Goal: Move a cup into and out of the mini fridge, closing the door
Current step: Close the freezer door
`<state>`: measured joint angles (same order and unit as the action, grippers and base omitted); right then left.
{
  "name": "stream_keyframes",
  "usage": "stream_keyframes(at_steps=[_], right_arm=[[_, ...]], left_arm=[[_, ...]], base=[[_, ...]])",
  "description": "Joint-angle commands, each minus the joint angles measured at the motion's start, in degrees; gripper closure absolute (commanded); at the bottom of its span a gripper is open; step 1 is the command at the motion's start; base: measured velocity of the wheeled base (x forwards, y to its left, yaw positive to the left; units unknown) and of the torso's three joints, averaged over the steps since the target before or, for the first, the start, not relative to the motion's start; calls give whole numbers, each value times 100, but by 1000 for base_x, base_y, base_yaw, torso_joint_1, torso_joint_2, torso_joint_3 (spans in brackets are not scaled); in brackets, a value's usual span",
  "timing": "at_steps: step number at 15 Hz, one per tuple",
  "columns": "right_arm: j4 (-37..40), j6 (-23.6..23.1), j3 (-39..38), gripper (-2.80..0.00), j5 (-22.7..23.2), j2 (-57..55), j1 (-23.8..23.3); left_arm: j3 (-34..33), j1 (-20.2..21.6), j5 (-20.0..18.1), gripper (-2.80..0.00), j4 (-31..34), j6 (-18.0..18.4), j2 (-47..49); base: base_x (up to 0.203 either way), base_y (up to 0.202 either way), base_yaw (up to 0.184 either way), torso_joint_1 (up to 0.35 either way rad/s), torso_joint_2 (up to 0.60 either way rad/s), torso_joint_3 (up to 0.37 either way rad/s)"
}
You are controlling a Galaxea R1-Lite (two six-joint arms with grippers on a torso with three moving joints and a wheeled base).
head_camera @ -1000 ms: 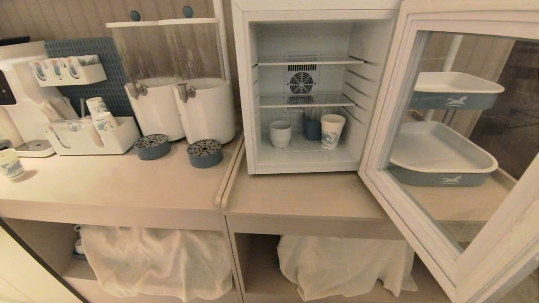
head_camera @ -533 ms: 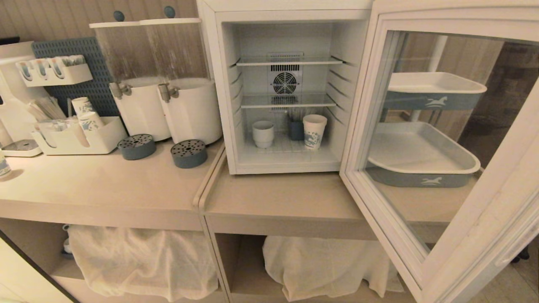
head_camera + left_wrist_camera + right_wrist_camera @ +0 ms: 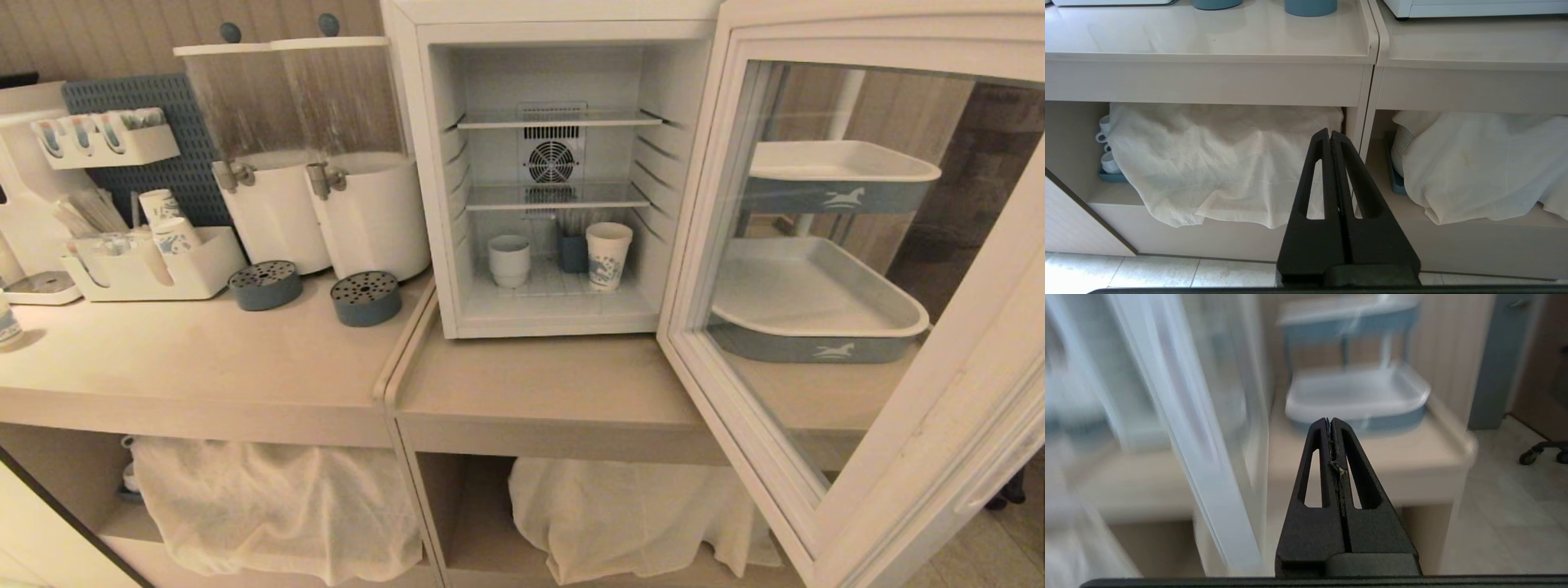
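Countertop (image 3: pixel 539 384) bare before mini fridge (image 3: pixel 424 163), door (image 3: pixel 824 457) swung wide, cup (image 3: pixel 509 260) inside

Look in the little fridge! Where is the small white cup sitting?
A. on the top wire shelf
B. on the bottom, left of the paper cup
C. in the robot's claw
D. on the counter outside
B: the cup stands on the floor of the mini fridge, left of the taller paper cup, with the door swung open.

white cup (image 3: pixel 509 260), white mini fridge (image 3: pixel 424 163), blue-patterned paper cup (image 3: pixel 608 256), black end effectors (image 3: pixel 1330 139)
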<state>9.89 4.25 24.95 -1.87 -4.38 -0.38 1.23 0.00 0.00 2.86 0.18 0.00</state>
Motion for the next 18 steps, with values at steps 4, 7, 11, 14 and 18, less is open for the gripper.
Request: stream_keyframes(at_steps=[4,7,11,14,18], right_arm=[[52,630,1912,0,-382,-3482,279],[-164,490,2286,0,1038,-4945,144],[-1558,264,2444,0,4106,-6556,-1520],[-2010,174,2425,0,6683,-7035,-2024],[-2212,2,2469,0,8711,-7499,-2149]], left_arm=[[-9,9,0,0,-32,-1,0],[-9,9,9,0,-32,-9,0],[-9,9,9,0,-32,-9,0],[-9,9,9,0,-32,-9,0],[-9,9,9,0,-32,-9,0]], base=[[0,0,0,0,0,0],[0,0,0,0,0,0],[0,0,0,0,0,0],[0,0,0,0,0,0],[0,0,0,0,0,0]])
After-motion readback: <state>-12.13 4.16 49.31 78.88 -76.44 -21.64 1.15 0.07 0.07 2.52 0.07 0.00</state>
